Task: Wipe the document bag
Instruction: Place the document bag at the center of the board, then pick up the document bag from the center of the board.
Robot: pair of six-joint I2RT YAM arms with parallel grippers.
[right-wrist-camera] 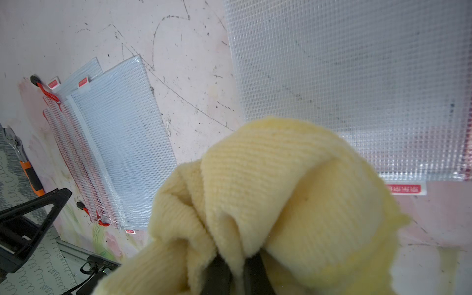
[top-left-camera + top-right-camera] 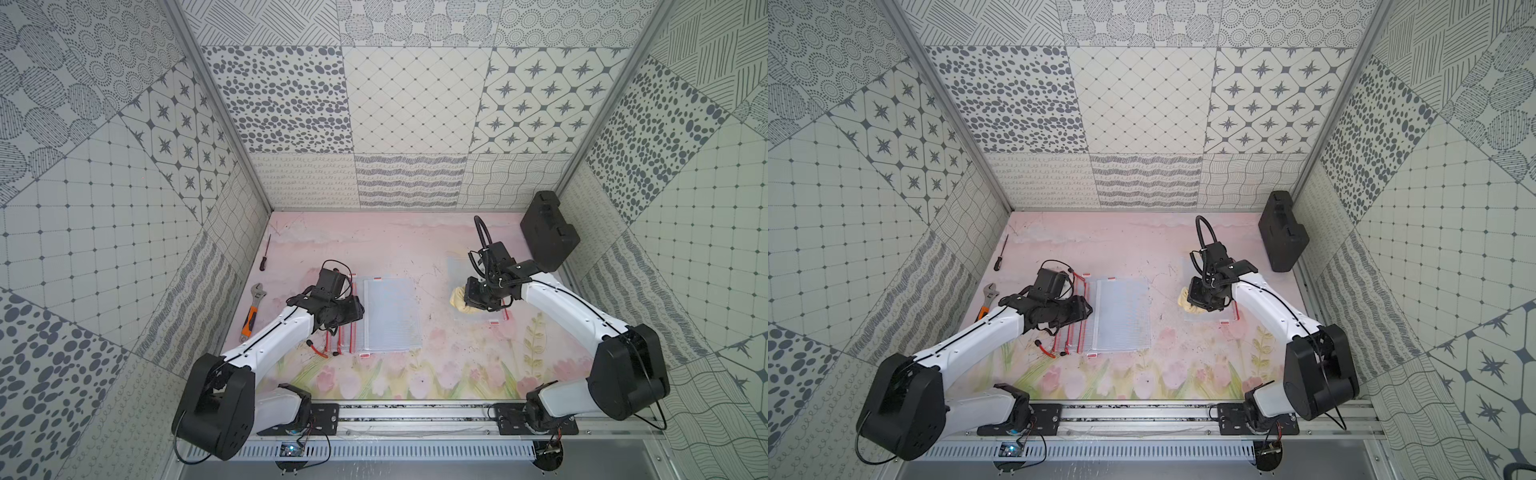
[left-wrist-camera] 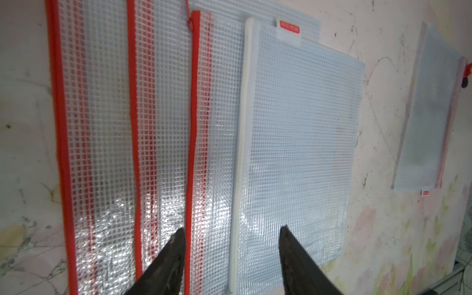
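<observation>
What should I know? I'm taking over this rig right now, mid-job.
Left tool: open, empty, above the fanned pile of bags.
Right tool: shut on the yellow cloth, at the edge of the lone document bag.
Done: cloth in grip, one bag lying apart.
Left: dark specks show on that bag, so wipe across it. Whether the pile needs wiping, I cannot tell.

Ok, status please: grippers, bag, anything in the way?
Left gripper open, empty, over bag stack. Right gripper shut on cloth, at edge of lone bag. Wrench well aside.
</observation>
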